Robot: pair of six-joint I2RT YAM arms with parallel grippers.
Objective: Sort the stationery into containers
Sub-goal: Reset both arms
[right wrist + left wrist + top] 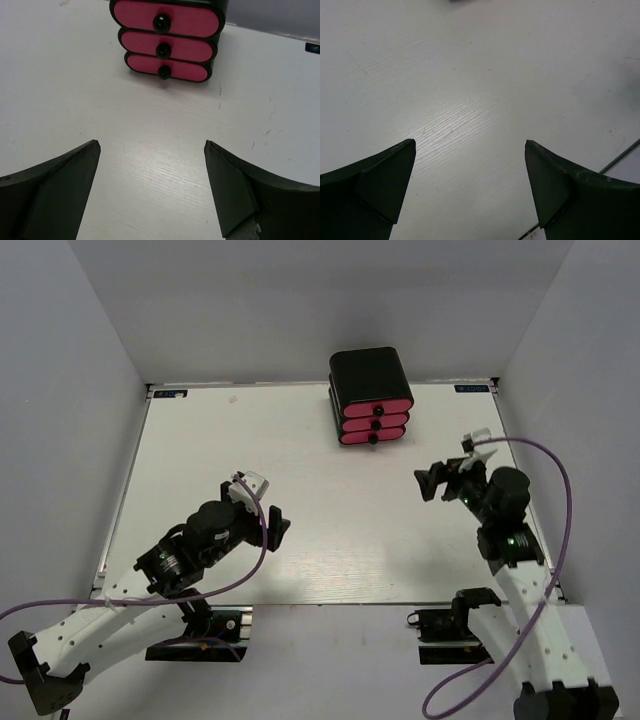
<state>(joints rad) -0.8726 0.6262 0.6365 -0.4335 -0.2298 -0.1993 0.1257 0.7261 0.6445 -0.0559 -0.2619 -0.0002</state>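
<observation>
The black cabinet (367, 374) stands at the back centre of the table. Its three pink drawers (375, 421) with black knobs are all shut. They also show at the top of the right wrist view (185, 22). No pens, markers or eraser block show in any view. My left gripper (262, 505) is open and empty over the bare table at the front left, and its wrist view (470, 142) shows only tabletop between its fingers. My right gripper (445, 466) is open and empty at the right, facing the drawers (152, 142) from a distance.
The white table (320, 490) is boxed in by grey walls on the left, back and right. Its front edge (330, 602) runs just ahead of the arm bases. Purple cables (560, 490) loop off both arms. A table-edge seam (620, 157) shows in the left wrist view.
</observation>
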